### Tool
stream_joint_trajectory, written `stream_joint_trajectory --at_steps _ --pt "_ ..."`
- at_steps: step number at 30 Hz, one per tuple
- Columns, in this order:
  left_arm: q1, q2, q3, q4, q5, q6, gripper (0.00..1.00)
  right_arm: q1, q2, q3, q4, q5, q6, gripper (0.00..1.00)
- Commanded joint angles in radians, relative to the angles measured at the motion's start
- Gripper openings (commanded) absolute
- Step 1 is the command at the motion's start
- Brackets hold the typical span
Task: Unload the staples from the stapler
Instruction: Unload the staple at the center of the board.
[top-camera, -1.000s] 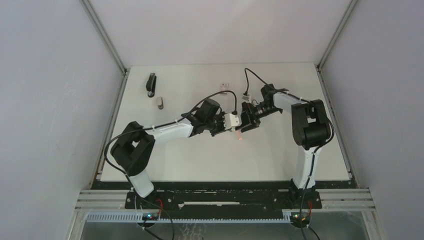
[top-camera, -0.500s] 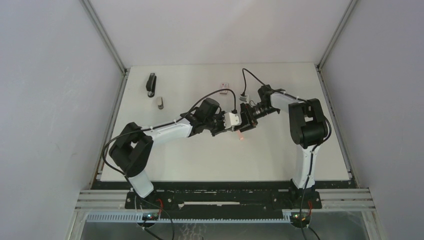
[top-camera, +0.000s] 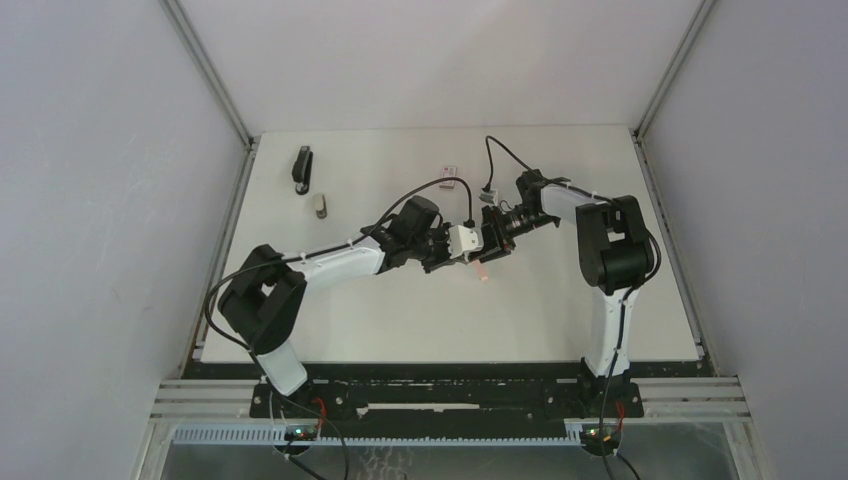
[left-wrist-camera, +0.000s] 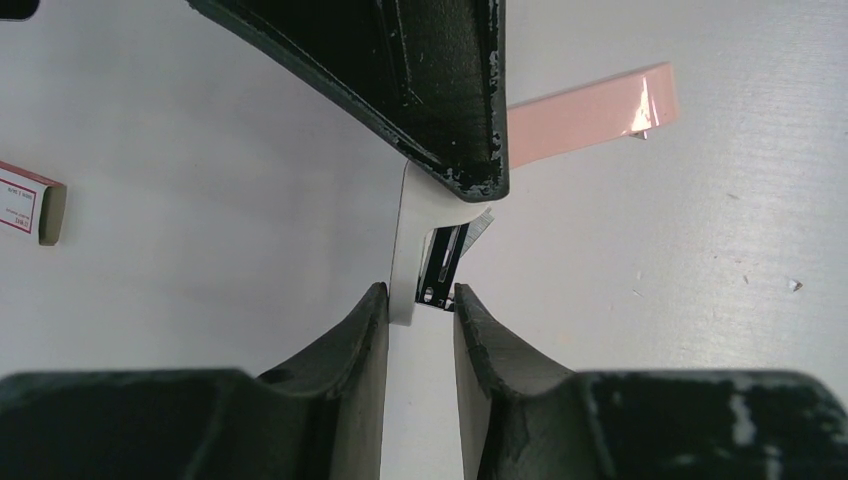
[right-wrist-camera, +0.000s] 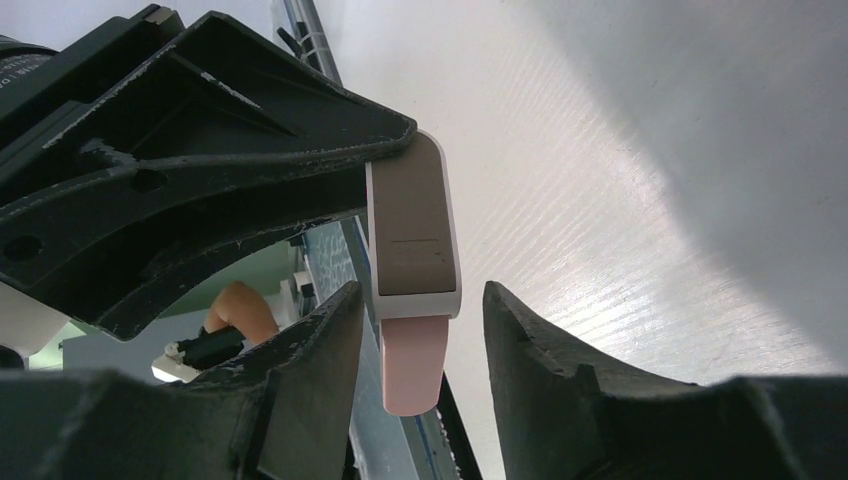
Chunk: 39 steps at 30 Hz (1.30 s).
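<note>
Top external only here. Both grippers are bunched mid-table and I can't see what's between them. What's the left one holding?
Observer: The left gripper is shut on a small white-shelled stapler, its black channel exposed.
Operator: Right closed on it too?
Observer: No. The right gripper straddles its taupe-faced end, with a gap on one side.
Operator: Staples visible?
Observer: A ridged silvery strip pokes out beside the channel, likely staples.
</note>
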Motion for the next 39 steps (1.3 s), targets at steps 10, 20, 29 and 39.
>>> stream_joint_trajectory --at_steps 10,20,29,39 --pt "-0.007 -0.049 -0.021 0.033 0.034 -0.025 0.31 0.012 0.016 0.049 -0.016 -0.07 -0.009 0.41" --pt "-0.008 -0.049 -0.02 0.033 0.034 -0.027 0.33 0.016 0.025 0.058 -0.037 -0.093 -0.027 0.28" --pt "-0.007 -0.064 -0.032 0.036 0.009 -0.039 0.89 0.012 0.016 0.062 -0.04 -0.088 -0.021 0.23" --pt "-0.011 -0.061 -0.013 0.081 -0.02 -0.237 1.0 0.019 -0.036 0.027 0.06 -0.039 0.089 0.24"
